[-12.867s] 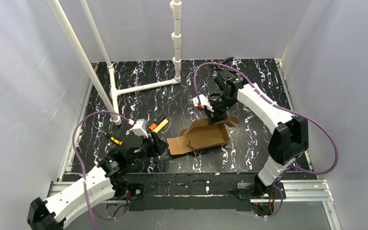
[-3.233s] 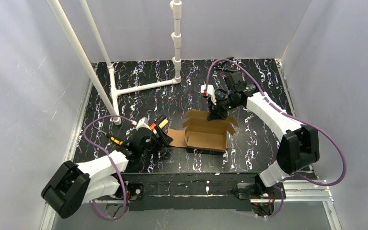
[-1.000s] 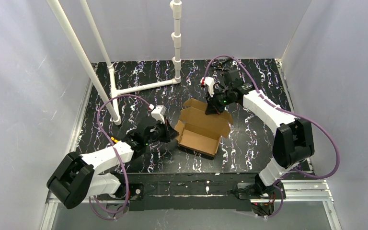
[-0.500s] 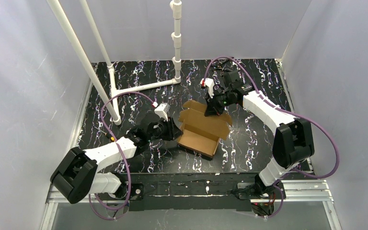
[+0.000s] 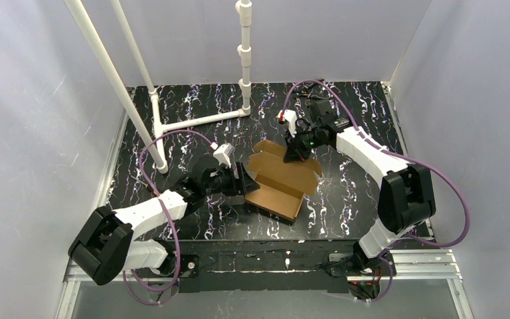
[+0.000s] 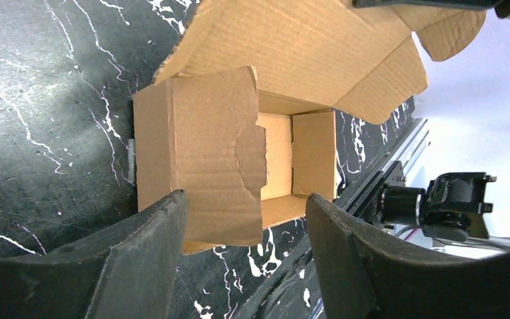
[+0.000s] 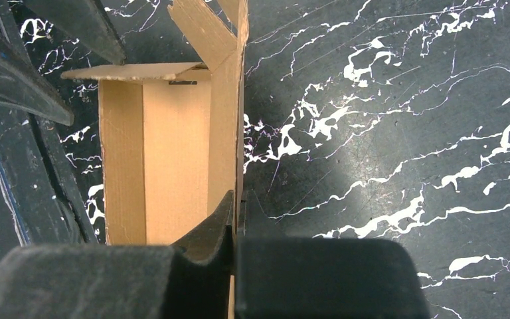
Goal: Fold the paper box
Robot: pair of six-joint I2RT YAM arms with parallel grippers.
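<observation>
While the paper box [image 5: 280, 181] sits half-formed on the worktop [image 5: 192, 100], lid raised | left end effector [image 6: 244, 198]: spread wide at the box's end flap | right end effector [image 7: 236, 212]: pinched on the box's raised lid

The paper box [image 5: 280, 179] is plain brown all over, with thin ribbed lines across it and no print. The counter [image 5: 352, 109] is black with wavy white streaks and small bits of purple. The left fingers [image 6: 139, 266] and the right fingers [image 7: 206, 242] are black. The left arm [image 5: 143, 211] and the right arm [image 5: 365, 147] are white with black joints. A purple cable [image 5: 467, 216] loops off each arm. The pipes [image 5: 244, 53] on the far side are white. The walls [image 5: 33, 133] are pale grey. The rail [image 5: 425, 260] at the near edge is silver.
</observation>
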